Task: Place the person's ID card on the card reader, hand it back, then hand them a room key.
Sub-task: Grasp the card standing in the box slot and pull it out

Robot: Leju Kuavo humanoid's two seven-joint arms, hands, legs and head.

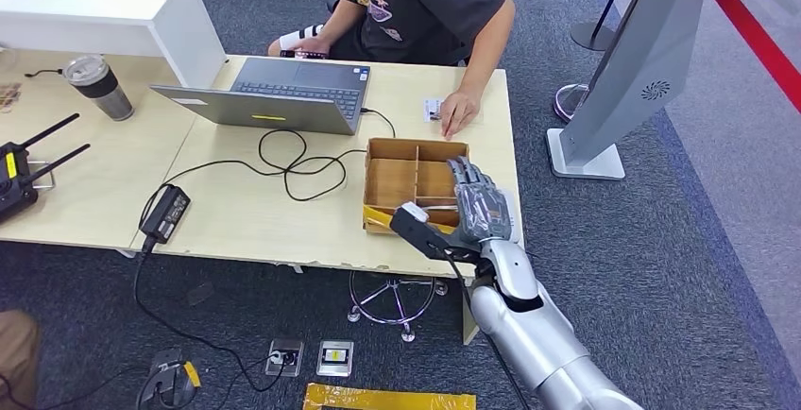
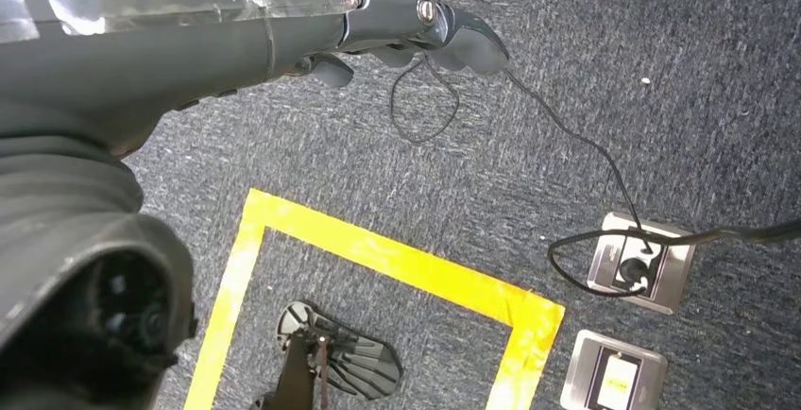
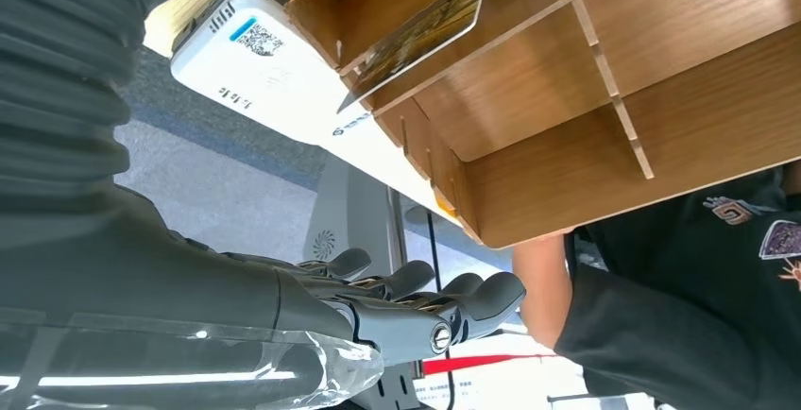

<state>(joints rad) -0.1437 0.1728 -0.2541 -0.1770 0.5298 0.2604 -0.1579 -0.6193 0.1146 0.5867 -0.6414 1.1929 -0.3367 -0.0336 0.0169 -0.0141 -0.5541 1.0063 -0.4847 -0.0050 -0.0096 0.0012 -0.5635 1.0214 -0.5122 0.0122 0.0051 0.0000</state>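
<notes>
The ID card (image 1: 434, 109) lies on the table's far edge, with the person's hand (image 1: 460, 111) resting on it. My right hand (image 1: 477, 204) hovers with fingers spread over the right end of the wooden divided box (image 1: 406, 181) and holds nothing. In the right wrist view, those fingers (image 3: 416, 301) are stretched out beside the box (image 3: 605, 117). A patterned key card (image 3: 416, 32) stands in one compartment, and the white card reader (image 3: 274, 70) lies next to the box. My left hand (image 2: 397, 23) hangs over the carpet with nothing in it.
An open laptop (image 1: 283, 96) sits at the table's far side, its cable and power adapter (image 1: 166, 212) trailing across the middle. A tumbler (image 1: 98, 86) and a radio unit (image 1: 17, 179) stand left. A grey kiosk stand (image 1: 623, 79) rises on the right. Floor sockets (image 2: 642, 261) and yellow tape (image 2: 397, 264) lie below.
</notes>
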